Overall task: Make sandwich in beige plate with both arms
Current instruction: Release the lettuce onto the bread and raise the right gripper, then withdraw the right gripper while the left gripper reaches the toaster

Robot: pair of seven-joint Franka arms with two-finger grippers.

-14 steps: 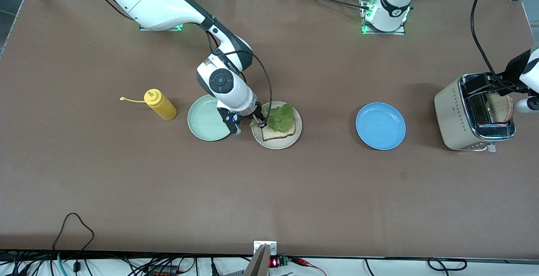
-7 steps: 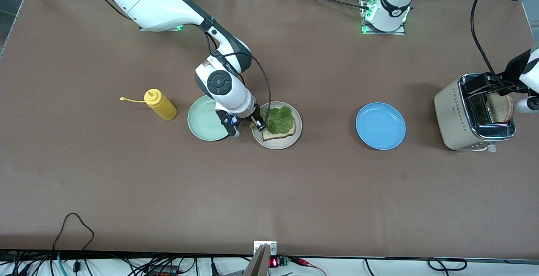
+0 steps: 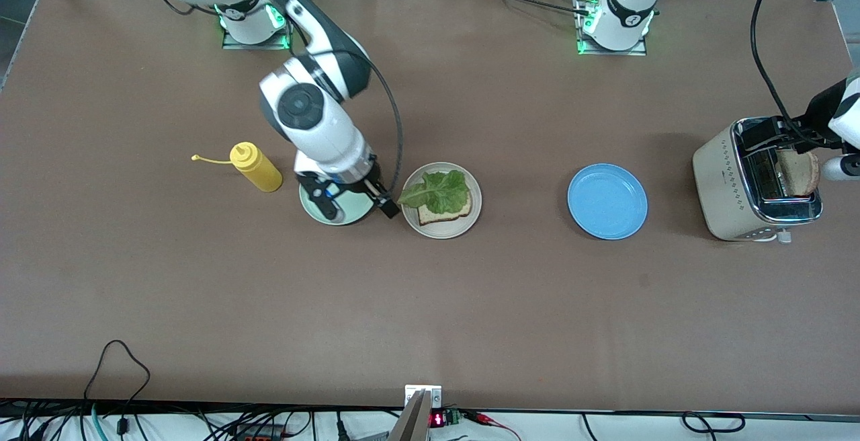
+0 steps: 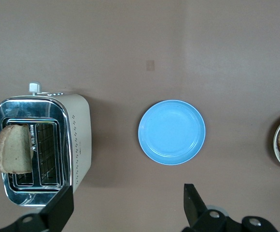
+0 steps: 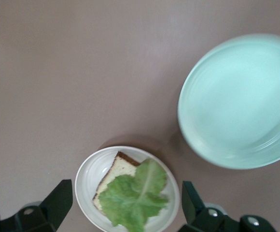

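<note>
The beige plate (image 3: 474,215) holds one bread slice (image 3: 443,214) with a green lettuce leaf (image 3: 437,193) lying on it. The right wrist view shows the same plate (image 5: 88,179), slice (image 5: 115,169) and leaf (image 5: 133,197). My right gripper (image 3: 358,208) is open and empty, up over the mint-green plate (image 3: 316,211) beside the beige plate. A second bread slice (image 3: 797,172) stands in the toaster (image 3: 725,185); it also shows in the left wrist view (image 4: 13,149). My left gripper (image 4: 128,208) is open and empty, high up by the toaster.
A blue plate (image 3: 607,201) lies between the beige plate and the toaster. A yellow squeeze bottle (image 3: 255,167) stands beside the mint-green plate toward the right arm's end. Cables run along the table's edge nearest the front camera.
My right gripper has let go of the lettuce, risen and moved off the beige plate to over the mint-green plate. The leaf stays on the bread. The left arm has not moved.
</note>
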